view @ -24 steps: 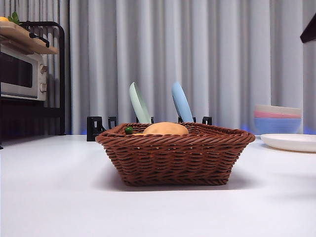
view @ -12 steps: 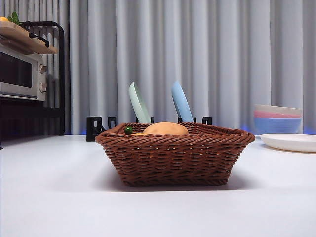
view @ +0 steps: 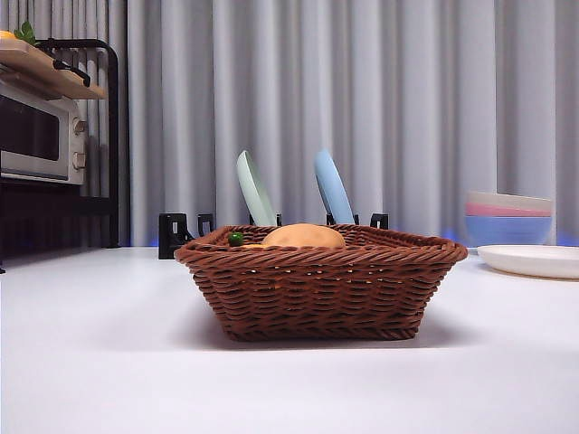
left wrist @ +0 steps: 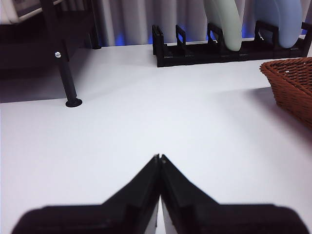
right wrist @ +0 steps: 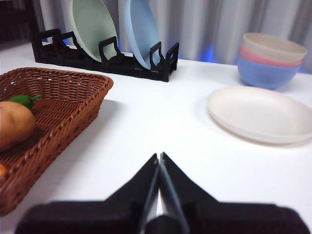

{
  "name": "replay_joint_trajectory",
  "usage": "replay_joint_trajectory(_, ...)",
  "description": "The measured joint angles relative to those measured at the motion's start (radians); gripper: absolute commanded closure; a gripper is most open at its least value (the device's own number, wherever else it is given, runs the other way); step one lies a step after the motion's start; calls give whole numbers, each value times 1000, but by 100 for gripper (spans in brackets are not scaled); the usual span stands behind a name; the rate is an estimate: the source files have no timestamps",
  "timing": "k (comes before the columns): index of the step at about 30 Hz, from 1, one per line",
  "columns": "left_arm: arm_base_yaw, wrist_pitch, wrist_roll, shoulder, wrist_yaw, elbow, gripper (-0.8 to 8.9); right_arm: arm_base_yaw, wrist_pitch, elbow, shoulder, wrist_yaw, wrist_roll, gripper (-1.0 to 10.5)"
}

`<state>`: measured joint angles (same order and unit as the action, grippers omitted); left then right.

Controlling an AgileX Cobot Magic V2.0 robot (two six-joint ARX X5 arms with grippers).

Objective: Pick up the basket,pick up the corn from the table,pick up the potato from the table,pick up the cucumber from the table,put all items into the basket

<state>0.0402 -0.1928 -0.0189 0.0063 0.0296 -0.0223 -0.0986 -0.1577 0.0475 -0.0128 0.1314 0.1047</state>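
The brown wicker basket stands in the middle of the table; its rim also shows in the left wrist view and the right wrist view. Inside lies the tan potato, with the green tip of the cucumber beside it. A sliver of orange, the corn, peeks at the picture's edge. My left gripper is shut and empty over bare table beside the basket. On the basket's other side my right gripper is shut and empty too.
A black dish rack with a green plate and a blue plate stands behind the basket. Stacked bowls and a white plate sit at the right. A microwave on a black shelf stands at the left.
A black arm tip at the top right corner of the front view has left the picture. The basket and its contents have not moved.
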Motion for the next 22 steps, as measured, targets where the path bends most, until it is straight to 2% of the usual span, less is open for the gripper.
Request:
replay_joint_trajectory(8,0,0,0,0,0,0,816,0,-8,-29,9,0,-87,945)
replay_joint_trajectory(22,0,0,0,0,0,0,816,0,-8,-29,-3,-4,-101,945)
